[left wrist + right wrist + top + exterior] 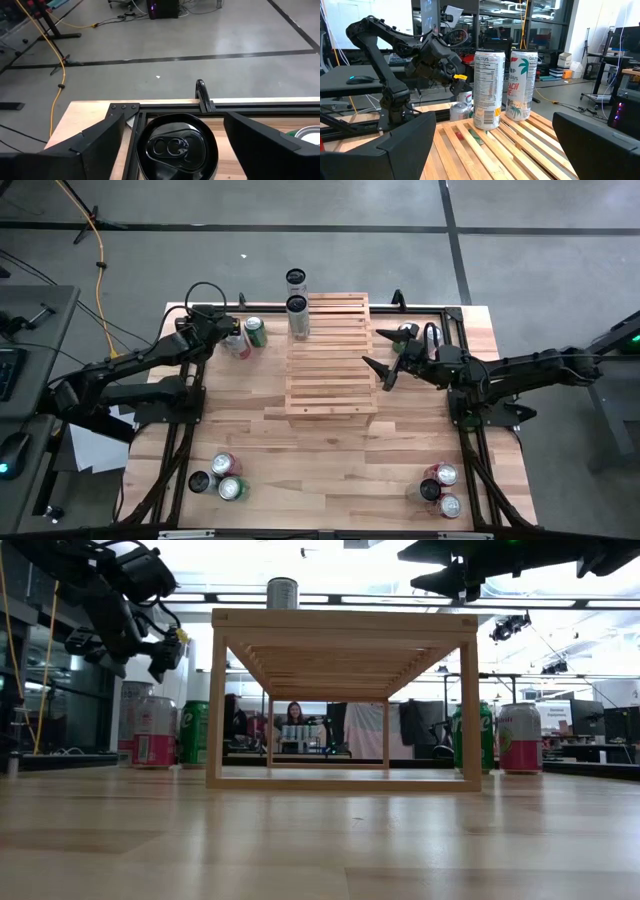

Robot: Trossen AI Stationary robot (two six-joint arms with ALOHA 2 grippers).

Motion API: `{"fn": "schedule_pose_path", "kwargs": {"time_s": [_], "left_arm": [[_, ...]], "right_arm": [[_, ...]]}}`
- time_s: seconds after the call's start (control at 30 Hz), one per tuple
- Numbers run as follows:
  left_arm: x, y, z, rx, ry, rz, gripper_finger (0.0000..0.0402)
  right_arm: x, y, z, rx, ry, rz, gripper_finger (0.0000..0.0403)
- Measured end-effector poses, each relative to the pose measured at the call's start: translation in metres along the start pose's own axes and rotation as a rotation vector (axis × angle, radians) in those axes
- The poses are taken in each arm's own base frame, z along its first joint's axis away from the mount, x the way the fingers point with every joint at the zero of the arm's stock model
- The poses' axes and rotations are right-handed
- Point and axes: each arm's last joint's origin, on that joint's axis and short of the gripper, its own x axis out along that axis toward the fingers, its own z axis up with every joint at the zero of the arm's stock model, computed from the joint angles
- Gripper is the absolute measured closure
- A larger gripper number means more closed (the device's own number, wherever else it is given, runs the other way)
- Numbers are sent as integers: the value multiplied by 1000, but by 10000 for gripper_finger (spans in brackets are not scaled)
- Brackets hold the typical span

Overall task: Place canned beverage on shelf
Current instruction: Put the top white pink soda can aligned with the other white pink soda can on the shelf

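1. The left hand (232, 335) hangs over the cans (247, 335) at the counter's (330, 470) far left edge, fingers spread wide and empty around a black can top (177, 147).
2. The right hand (385, 358) waits wide open and empty beside the shelf (330, 370).
3. Two tall cans (297, 305) already stand at the far end of the shelf.
4. A can is likely stiff, smooth and slippery; grip it mid-wall and keep it upright.

Yellow cable (98, 240) seen trailing across grey floor (540, 240), left of table. Seated person (295, 716) seen beyond table in low view. Black computer mouse (360, 78) seen on dark desk (350, 82).
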Motion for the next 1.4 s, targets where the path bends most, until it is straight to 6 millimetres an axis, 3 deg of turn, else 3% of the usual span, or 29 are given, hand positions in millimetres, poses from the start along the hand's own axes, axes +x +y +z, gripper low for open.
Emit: {"fn": "schedule_pose_path", "kwargs": {"time_s": [0.27,0.6,0.83,1.1,1.4], "left_arm": [[0,-1,-1,-14,23,-35,19],[2,-2,-4,-24,36,-24,19],[10,-1,-25,-30,58,16,19],[10,-3,-22,-70,16,23,19],[11,-2,-25,-75,47,14,53]], "right_arm": [[0,0,0,0,0,0,15],[0,0,0,0,0,0,15],[0,0,0,0,0,0,15],[0,0,0,-1,0,0,15],[0,0,0,-1,0,0,15]]}}
